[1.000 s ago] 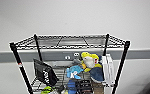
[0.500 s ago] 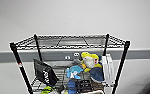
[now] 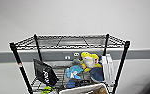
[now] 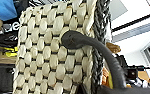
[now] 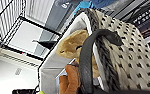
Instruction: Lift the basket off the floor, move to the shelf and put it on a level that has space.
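The basket has risen across the last second in the head view: the black wire shelf sits where it did, and the rim of the woven basket pokes up at the lower edge now. We read that as a lift still under way, with the load raised in front of the rack.

We see the basket off the floor, close to the shelf's front, its rim below the top tier. That top level looks bare, while the tier beneath carries a black bag, a yellow-and-blue plush bird and a white box.

From the left wrist view, a dark loop handle arches off the checkered side; the right wrist view has the other handle above the tan plush toy and pale lining. Each arm's jaws are closed on a handle.

Our judgement: the basket is light and fairly stiff, yet the weave gives a little. The two end handles are the sensible hold, kept level so the toys stay in.
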Available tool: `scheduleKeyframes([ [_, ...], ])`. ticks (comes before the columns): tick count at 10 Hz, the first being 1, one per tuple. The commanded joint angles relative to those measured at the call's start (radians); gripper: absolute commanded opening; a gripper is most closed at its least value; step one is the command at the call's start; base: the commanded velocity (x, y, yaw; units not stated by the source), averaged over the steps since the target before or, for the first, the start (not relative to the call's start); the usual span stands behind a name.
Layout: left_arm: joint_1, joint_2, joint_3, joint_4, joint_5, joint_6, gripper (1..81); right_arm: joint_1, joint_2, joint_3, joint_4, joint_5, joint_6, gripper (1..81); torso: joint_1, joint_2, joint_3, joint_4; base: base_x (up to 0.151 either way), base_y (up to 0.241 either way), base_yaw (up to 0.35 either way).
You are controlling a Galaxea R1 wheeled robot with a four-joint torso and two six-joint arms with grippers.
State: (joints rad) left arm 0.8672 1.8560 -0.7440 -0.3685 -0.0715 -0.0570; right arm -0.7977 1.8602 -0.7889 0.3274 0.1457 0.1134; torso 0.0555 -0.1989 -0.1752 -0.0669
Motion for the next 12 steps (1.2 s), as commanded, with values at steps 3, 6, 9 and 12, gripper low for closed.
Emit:
scheduleKeyframes([
  [3,-0.223,-0.107,0.228,0.042,0.013,-0.003,1.0,0.206,-0.071,0.175,0.021,-0.023,0.064,1.0,0.0,0.0,0.0,0.0,0.0,0.0,0.0],
  [6,-0.319,-0.148,0.279,0.042,0.015,-0.067,1.0,0.289,-0.092,0.214,0.022,-0.029,0.127,1.0,0.0,0.0,0.0,0.0,0.0,0.0,0.0],
  [9,-0.412,-0.159,0.304,0.04,0.018,-0.139,1.0,0.389,-0.131,0.258,0.021,-0.048,0.195,1.0,0.0,0.0,0.0,0.0,0.0,0.0,0.0],
  [12,-0.527,-0.205,0.353,0.04,0.029,-0.211,1.0,0.493,-0.148,0.284,0.021,-0.083,0.27,1.0,0.0,0.0,0.0,0.0,0.0,0.0,0.0],
])
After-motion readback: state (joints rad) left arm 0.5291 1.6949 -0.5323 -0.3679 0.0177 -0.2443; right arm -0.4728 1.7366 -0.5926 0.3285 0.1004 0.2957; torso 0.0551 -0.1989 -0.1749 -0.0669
